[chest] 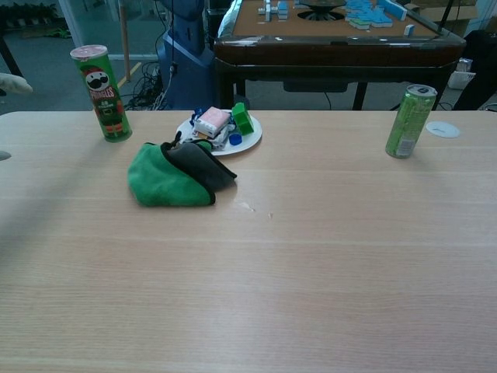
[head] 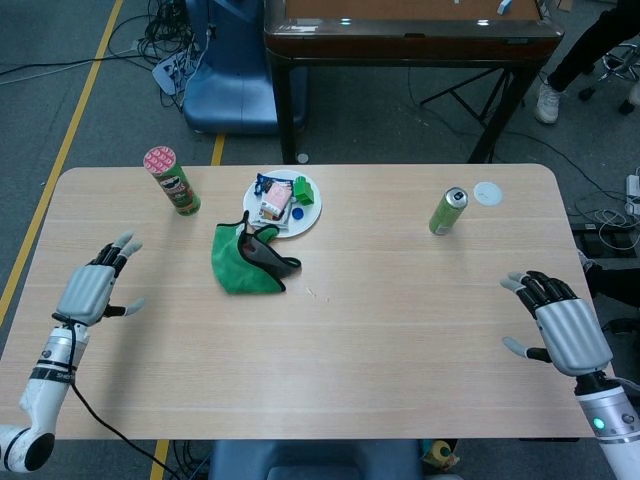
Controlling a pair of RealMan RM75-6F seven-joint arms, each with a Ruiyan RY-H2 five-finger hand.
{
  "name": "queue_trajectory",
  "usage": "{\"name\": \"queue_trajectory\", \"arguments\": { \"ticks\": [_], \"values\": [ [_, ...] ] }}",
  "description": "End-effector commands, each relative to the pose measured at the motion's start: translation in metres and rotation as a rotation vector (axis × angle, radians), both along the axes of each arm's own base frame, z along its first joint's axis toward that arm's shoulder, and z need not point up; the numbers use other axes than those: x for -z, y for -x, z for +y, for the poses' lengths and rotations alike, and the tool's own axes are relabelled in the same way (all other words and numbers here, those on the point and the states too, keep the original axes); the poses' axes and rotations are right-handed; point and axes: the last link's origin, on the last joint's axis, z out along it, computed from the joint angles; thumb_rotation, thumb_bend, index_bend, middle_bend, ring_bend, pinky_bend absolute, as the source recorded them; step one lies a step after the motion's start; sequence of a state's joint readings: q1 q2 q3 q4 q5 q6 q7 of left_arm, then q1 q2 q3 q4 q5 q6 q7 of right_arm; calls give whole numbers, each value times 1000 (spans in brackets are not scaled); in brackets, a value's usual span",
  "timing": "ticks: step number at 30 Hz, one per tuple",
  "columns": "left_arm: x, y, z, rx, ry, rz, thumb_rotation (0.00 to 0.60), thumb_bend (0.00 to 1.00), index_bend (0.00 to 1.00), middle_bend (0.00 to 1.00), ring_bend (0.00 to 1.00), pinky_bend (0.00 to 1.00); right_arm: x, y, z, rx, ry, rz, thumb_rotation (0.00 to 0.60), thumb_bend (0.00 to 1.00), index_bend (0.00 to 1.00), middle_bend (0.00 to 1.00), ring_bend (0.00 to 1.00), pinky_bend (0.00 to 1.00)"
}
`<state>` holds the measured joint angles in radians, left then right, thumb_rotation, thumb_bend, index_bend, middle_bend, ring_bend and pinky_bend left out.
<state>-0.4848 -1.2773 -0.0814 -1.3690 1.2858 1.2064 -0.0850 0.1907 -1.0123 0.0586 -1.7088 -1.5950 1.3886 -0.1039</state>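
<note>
Right robot hand (head: pixel 560 327) at lower right of the head view – fingers spread, holding nothing. Left robot hand (head: pixel 92 290) at lower left over the tabletop (head: pixel 400 330), fingers apart, nothing held. Green cloth (head: pixel 245 261) lies bunched mid-left, well apart from both. Farther back – Pringles can (head: pixel 172 181), white plate (head: pixel 310 215), green drink can (head: pixel 448 211).

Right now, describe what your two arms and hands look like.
The left hand has a grey back, dark knuckles and pale fingertips, on a white forearm with black rings; a black cable trails from it. The right hand has a grey back, black fingers with pale tips, and a white wrist with a green light.
</note>
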Motion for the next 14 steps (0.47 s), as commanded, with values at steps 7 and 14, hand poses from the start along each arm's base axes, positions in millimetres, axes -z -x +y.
{"name": "queue_trajectory", "arguments": {
  "ticks": [7, 14],
  "values": [
    [-31, 25, -79, -93, -160, 17, 600, 176, 146, 53, 98, 331, 7, -3, -1, -37, -40, -4, 600, 175, 229, 234, 165, 241],
    [-38, 25, -122, -104, -211, 15, 600, 176, 147, 62, 98, 323, 14, -4, -1, -61, -62, -16, 600, 179, 229, 234, 165, 241]
  ]
}}
